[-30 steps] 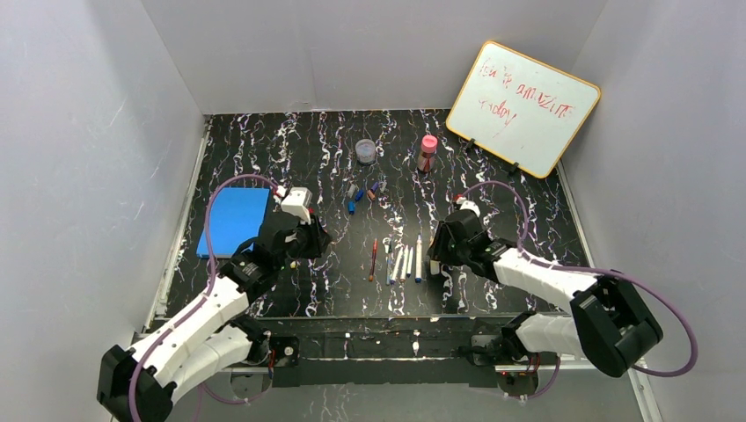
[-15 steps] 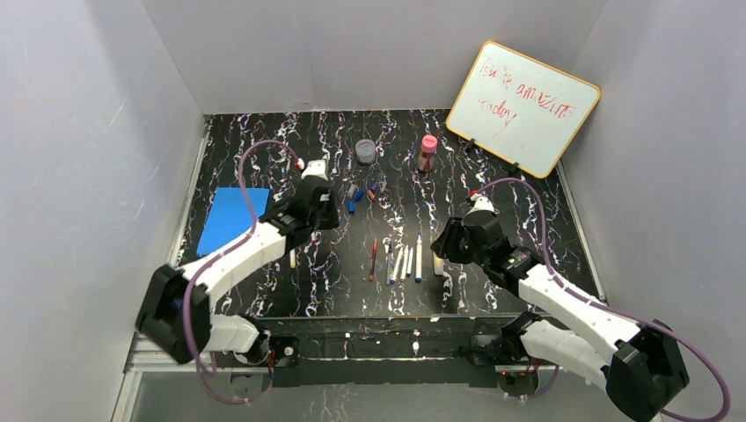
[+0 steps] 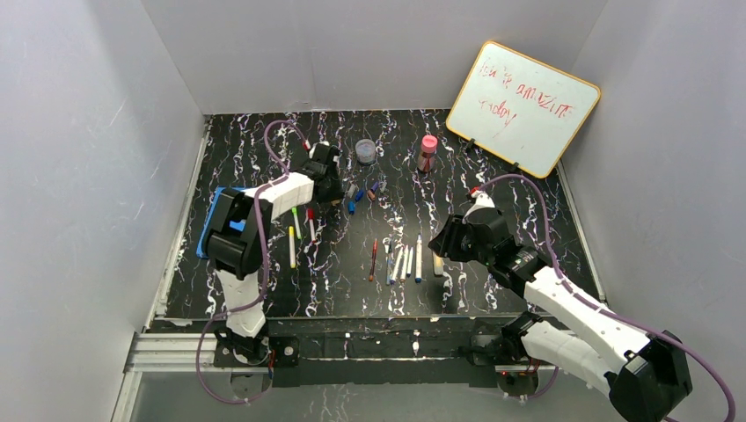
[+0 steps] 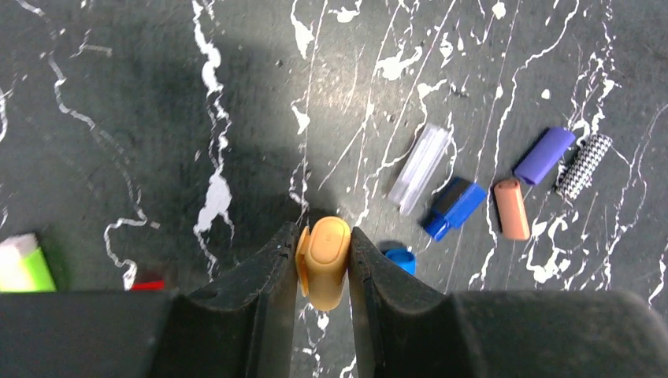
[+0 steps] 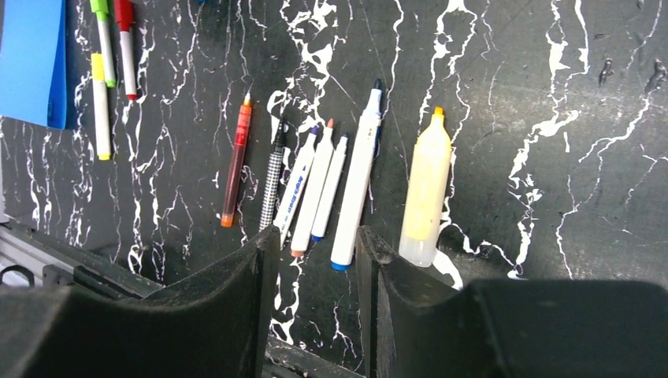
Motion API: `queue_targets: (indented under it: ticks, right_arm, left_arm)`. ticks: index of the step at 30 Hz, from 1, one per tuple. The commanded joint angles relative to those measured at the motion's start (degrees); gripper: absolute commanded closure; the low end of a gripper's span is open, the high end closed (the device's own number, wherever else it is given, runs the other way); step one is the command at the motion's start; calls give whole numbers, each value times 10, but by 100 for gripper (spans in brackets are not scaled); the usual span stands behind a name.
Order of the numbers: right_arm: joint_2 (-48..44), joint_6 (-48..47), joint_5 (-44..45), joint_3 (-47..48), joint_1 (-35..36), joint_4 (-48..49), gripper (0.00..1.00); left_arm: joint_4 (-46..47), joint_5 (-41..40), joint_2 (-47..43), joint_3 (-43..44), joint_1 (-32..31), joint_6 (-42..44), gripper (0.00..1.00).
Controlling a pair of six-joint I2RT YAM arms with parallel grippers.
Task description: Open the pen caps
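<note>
Right end effector point(image 5: 315, 244): jaws partly apart, nothing between them; hung over the near ends of the pen row.
Pen row point(image 3: 400, 261): lay side by side on the worktop point(image 3: 493, 176), tips bare; yellow highlighter point(image 5: 425, 189) at the right end.
Left pens point(image 3: 299, 230): three, beside the blue pad point(image 5: 31, 63).
Left end effector point(image 4: 323, 256): narrow, clamped on the orange cap point(image 4: 327, 268).
Loose caps point(image 4: 457, 206): scattered just right of the orange cap.
Far edge: clear jar point(image 3: 365, 151), pink-capped bottle point(image 3: 427, 151), whiteboard point(image 3: 523, 105).
</note>
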Motion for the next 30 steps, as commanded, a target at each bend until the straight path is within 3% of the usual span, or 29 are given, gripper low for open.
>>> queue_targets:
  ticks: [1, 5, 10, 19, 24, 30]
  right_arm:
    - [-5, -5, -23, 29, -1, 10, 52]
    - [-7, -9, -23, 31, -1, 9, 53]
    - [-12, -18, -13, 30, -1, 0, 52]
    - [-18, -21, -13, 35, -1, -2, 52]
    - [-25, -21, -13, 36, -1, -2, 53]
    - [-33, -17, -18, 32, -1, -5, 52]
  left_arm:
    - [-39, 0, 34, 57, 4, 7, 100]
    - [-60, 0, 67, 93, 7, 10, 92]
    - [-71, 2, 77, 109, 7, 14, 72]
    - [-123, -28, 22, 124, 7, 20, 47]
    - [-143, -57, -91, 60, 7, 17, 41]
    - [-180, -83, -221, -54, 8, 8, 45]
